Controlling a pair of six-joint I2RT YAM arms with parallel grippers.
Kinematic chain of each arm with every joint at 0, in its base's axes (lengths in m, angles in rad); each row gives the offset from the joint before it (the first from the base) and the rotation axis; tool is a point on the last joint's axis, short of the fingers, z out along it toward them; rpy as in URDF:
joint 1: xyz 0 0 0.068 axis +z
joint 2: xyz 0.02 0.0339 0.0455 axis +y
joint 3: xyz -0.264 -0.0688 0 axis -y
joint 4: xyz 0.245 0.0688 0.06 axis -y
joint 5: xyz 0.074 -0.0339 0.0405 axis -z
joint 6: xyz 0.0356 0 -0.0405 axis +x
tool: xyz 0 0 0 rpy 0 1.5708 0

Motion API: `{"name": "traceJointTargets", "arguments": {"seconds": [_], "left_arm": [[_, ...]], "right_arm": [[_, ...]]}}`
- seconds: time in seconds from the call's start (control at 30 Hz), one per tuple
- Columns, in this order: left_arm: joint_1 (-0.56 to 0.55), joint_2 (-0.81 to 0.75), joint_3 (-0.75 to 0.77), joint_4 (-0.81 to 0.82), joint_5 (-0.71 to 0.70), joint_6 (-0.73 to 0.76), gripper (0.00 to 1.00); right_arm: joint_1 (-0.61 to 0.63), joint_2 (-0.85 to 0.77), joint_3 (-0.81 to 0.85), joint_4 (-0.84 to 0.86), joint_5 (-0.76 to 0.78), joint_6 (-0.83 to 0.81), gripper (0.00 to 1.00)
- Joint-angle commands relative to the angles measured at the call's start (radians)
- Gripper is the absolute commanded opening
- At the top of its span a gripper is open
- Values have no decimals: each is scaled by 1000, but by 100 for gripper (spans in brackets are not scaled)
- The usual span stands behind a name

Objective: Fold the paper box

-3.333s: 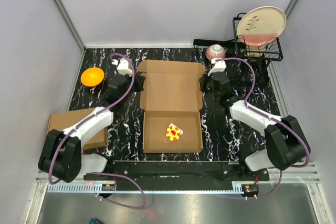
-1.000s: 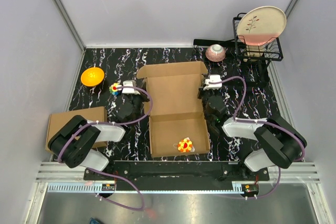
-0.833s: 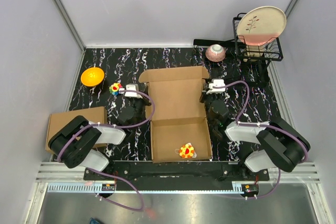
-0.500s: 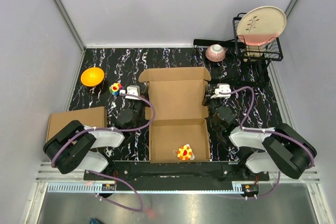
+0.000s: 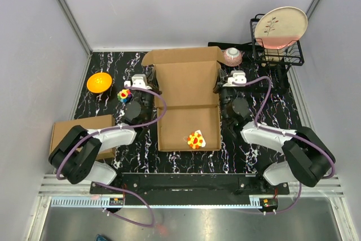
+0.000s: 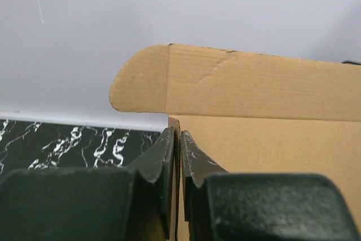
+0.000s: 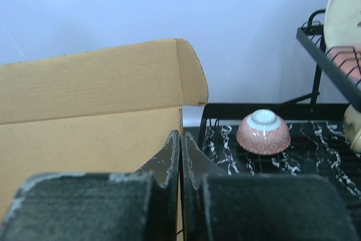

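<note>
The plain brown paper box [image 5: 189, 100] lay in the middle of the black, white-veined marble-look surface [image 5: 101, 63], between the two arms, its shallow tray toward the arm bases and its lid panel raised at the far side. Its corrugated cardboard looked matte, with faint flute lines running across it. The wrist views showed a straight fold line under the top flap, a rounded tab at each end, and a small wrinkle in the flap near the left tab. The left end effector [image 6: 179, 156] was nearly closed, its dark scuffed fingers pinching the box's left wall edge, with a thin strip of cardboard visible between them. The right end effector [image 7: 180, 162] was likewise clamped narrow on the box's right wall edge. Inside the tray, near its front right corner, sat a small yellow-and-red flower-shaped toy [image 5: 196, 139]. A second, multicoloured flower toy [image 5: 124, 94] lay on the surface just left of the box. A glossy orange bowl [image 5: 99, 81] stood farther left, and a plain brown carton [image 5: 67, 131] lay at the left edge, partly under the left arm. An upturned pink speckled bowl [image 7: 263, 132] with a white foot ring rested by the box's far right corner. Behind it, a black wire rack [image 5: 293, 55] held a cream plate [image 5: 280, 26] painted with a thin twig motif.
</note>
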Motion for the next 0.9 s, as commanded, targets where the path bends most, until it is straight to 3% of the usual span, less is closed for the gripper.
{"name": "traceJointTargets", "arguments": {"seconds": [0.0,0.37,0.6,0.7,0.73,0.87], "left_arm": [[31,59,85,244,38,-4,11],[191,265,271,192,139,-110,11],[205,340,404,148,209,-134,11],[208,323,362,165,171,-160,20],[211,313,316,184,155,-182,32],[252,212,185,188,147,-243,58]], "right_arm": [[-50,4,100,-74,-70,20,0],[-228,162,206,-88,-218,134,0],[-251,294,307,-90,-267,152,0],[-250,301,301,-93,-258,155,0],[-250,301,289,-99,-249,155,0],[-250,284,243,-102,-242,155,0]]}}
